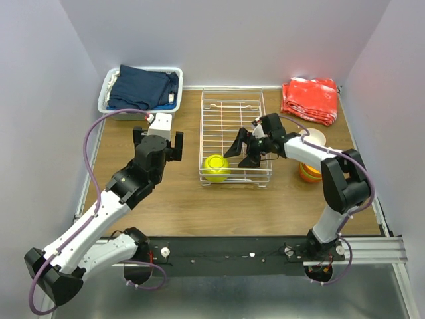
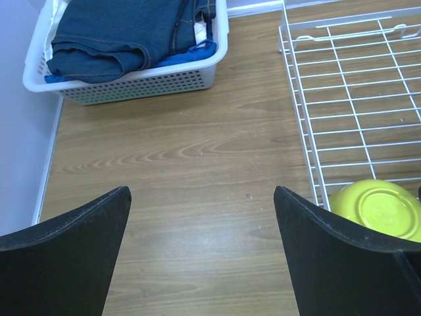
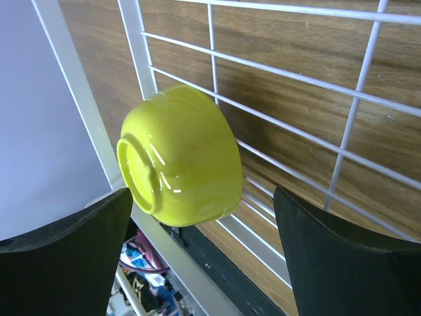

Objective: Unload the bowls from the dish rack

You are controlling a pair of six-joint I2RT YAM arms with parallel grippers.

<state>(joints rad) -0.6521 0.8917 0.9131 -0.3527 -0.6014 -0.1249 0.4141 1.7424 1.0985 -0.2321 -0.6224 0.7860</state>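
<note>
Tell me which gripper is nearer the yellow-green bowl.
Right. The right gripper hovers open over the dish rack, just right of the bowl; the left gripper is outside the rack's left side, farther off.

Black-and-white arms [image 1: 86, 234]; purple cables [image 1: 88, 139].

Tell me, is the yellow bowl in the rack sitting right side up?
No, the yellow bowl sits upside down in the rack, with its base ring facing up.
</note>
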